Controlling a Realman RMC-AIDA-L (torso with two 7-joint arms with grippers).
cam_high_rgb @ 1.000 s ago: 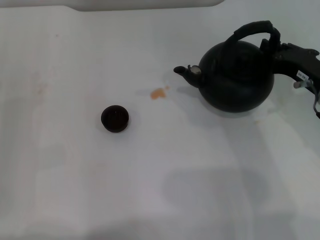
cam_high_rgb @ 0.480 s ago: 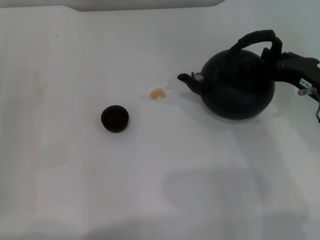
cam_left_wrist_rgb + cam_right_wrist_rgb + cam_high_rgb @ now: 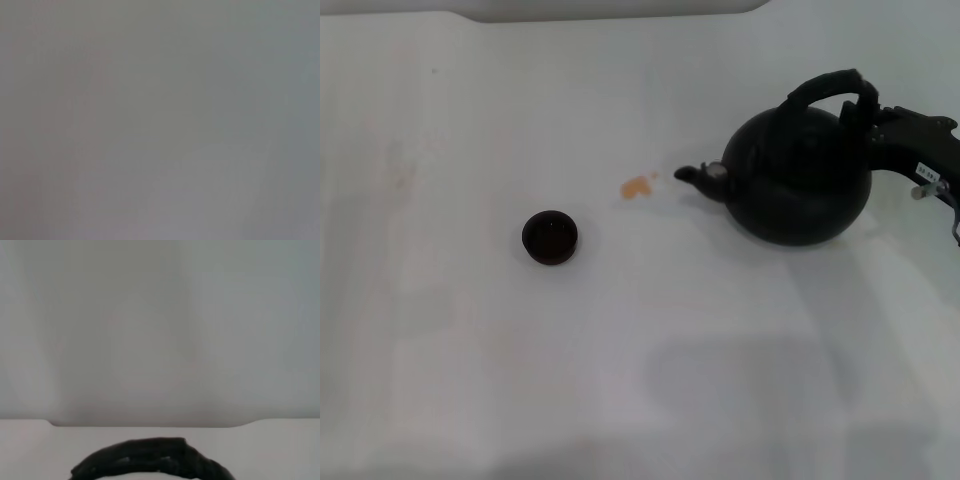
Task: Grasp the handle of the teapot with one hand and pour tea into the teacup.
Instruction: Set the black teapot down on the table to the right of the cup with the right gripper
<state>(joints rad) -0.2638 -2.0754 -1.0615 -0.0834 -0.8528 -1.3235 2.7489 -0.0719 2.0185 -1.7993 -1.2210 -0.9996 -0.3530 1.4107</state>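
Reaching in from the right edge of the head view, the right gripper (image 3: 865, 105) was pinching the handle (image 3: 832, 85) of the teapot (image 3: 798, 176) at its right end, where the hoop came down toward the pot's body. The teapot sat at the right of the white tabletop (image 3: 620, 350), tilted a little, its short spout (image 3: 700, 177) pointing left. Whether its base touched the tabletop or hung just above it could not be told. A small orange stain (image 3: 638, 186) lay on the tabletop just left of the spout tip. The teacup (image 3: 550, 237) stood upright well apart from the teapot, left of it and nearer the robot, with the stain between them. In the right wrist view, only the dark rough arch of the handle (image 3: 150, 460) showed along the lower edge, against the pale tabletop and a grey wall beyond. The left gripper did not appear in the head view, and the left wrist view showed nothing but plain grey.
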